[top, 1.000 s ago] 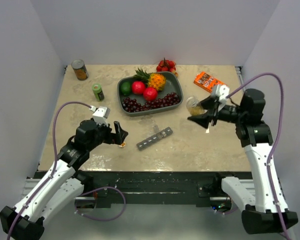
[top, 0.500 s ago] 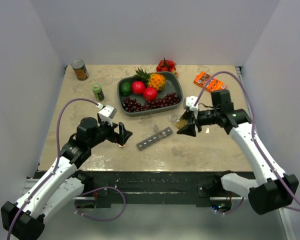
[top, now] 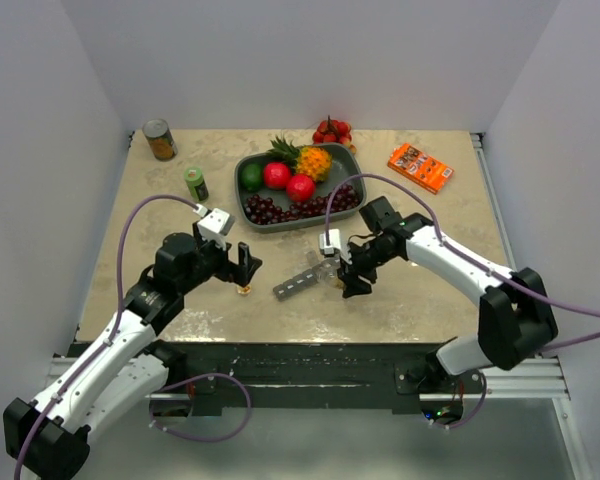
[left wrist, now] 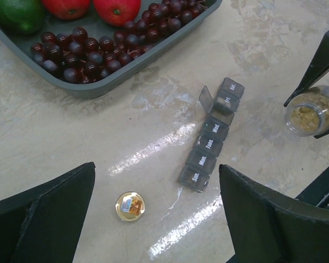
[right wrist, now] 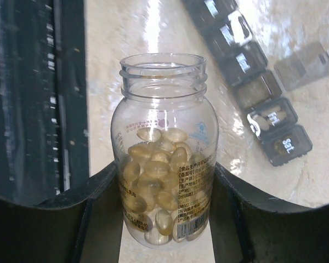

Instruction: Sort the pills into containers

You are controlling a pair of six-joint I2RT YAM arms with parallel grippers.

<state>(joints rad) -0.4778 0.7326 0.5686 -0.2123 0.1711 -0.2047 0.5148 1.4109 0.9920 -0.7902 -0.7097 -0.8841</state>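
Can (top: 159,139) stands at far-left corner of table (top: 430,290); small green bottle (top: 196,183) sits nearer, just to its right. L gripper (top: 242,266) hangs over near-left area, fingers spread wide, nothing between them. Gold cap (left wrist: 130,206) lies flat on table beneath it, clear of both fingers. Tray (left wrist: 98,87) of fruit sits centre rear, with tomatoes (top: 332,130) beyond it. Containers (left wrist: 211,137) lie on table in front of tray, between the two grippers, as one diagonal strip marked Sun to Sat. One lid, betw. Wed and Fri, stands raised; the rest are down. Contents of open compartment: cannot tell. R gripper (top: 350,272) is low over table beside strip's Sat end, fingers closed on clear bottle (right wrist: 163,148), one each side of body. Bottle is uncapped, approx. half full of yellow pills (right wrist: 153,181), near strip but not touching it. Orange box (top: 419,167) lies at rear right, well apart from the rest.
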